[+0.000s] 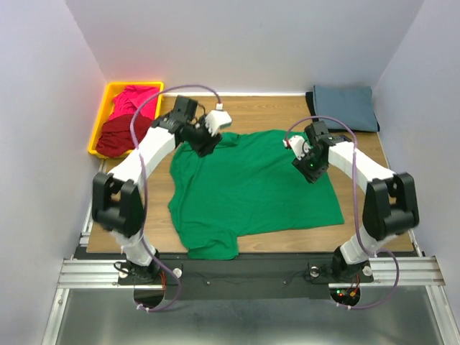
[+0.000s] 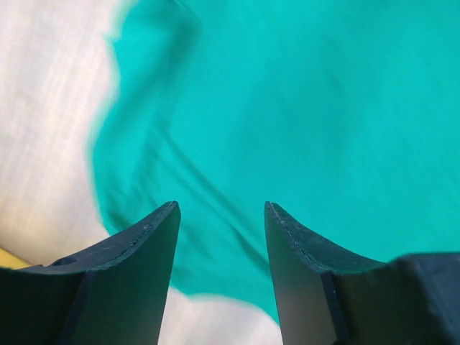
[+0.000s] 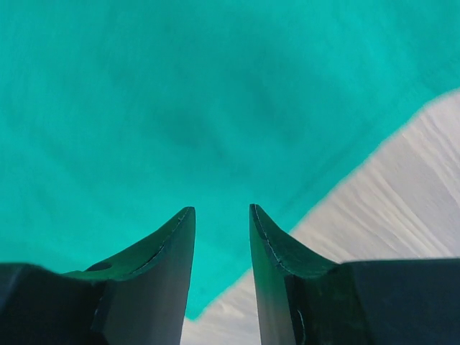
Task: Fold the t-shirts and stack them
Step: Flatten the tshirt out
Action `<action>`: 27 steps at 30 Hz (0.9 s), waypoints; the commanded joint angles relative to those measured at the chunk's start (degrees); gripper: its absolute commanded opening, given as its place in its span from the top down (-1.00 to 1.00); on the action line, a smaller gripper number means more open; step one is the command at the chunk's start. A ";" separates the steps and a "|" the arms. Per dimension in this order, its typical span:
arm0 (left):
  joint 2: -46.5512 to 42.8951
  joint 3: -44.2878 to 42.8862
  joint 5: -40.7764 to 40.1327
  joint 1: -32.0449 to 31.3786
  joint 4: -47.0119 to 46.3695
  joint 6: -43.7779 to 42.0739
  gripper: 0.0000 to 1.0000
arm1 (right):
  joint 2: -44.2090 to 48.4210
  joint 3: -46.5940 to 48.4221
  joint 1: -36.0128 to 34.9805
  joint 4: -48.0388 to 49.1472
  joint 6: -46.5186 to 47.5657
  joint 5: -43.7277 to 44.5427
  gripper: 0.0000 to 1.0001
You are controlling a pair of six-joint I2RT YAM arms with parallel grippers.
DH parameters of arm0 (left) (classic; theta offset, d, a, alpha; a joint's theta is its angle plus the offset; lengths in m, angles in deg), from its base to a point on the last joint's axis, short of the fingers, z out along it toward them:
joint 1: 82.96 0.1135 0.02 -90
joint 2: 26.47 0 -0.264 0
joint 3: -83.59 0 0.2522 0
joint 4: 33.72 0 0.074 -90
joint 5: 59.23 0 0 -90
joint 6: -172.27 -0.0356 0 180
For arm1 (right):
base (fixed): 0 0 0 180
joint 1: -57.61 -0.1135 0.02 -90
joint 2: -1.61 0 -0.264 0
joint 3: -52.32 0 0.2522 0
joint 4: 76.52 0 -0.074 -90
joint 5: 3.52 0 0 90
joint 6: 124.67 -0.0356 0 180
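Top external — green t-shirt [image 1: 251, 188] spread out.

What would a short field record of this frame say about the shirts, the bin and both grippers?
green shirt: spread out unfolded on the middle of the table
left gripper: open, nothing between the jaws, over the shirt's far left part
right gripper: open, nothing between the jaws, over the shirt's right edge
yellow bin: far left corner, holds the magenta shirt and the dark red shirt, both crumpled
blue-grey shirt: folded, far right corner
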 commanded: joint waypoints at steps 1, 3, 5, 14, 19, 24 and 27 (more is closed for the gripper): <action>9.61 -12.33 3.92 2.40 -4.75 4.76 -0.26 | -6.72 5.10 0.64 4.81 -7.93 -2.24 0.17; 16.02 -16.55 5.58 2.84 -3.88 4.77 -0.28 | -9.18 7.73 0.99 5.43 -9.08 -2.41 0.17; 19.98 -21.91 6.63 3.11 -3.34 4.94 -0.30 | -12.08 9.14 1.17 5.70 -10.49 -3.12 0.17; 33.52 -29.40 9.53 3.90 -3.78 5.12 -0.22 | -15.52 10.47 2.40 5.87 -11.19 -3.91 0.17; 35.46 -30.19 11.21 3.99 -3.34 3.63 0.27 | -15.26 9.24 3.28 5.87 -10.23 -3.30 0.17; 29.77 -25.54 12.44 4.34 -7.38 3.28 1.00 | -14.29 7.74 3.54 5.87 -9.79 -3.21 0.17; 23.64 -20.27 12.18 3.37 -8.61 0.29 1.00 | -13.59 7.04 3.54 5.87 -9.35 -2.95 0.17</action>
